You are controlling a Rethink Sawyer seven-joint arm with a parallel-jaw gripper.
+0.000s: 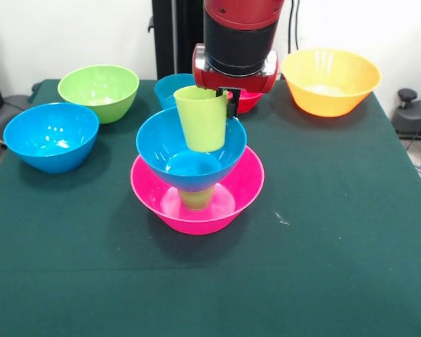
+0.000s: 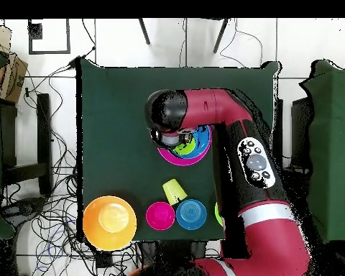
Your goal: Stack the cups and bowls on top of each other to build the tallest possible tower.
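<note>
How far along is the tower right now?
Done: pink bowl as base, a cup in it, blue bowl on that. In hand: the gripper holds a green cup over the blue bowl. Left: orange bowl, green bowl, another blue bowl.

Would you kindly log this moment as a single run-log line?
stage: placing cup | pincer: shut on green cup | cup: over blue bowl | tower: pink bowl, cup, blue bowl | orange bowl: unused
</note>
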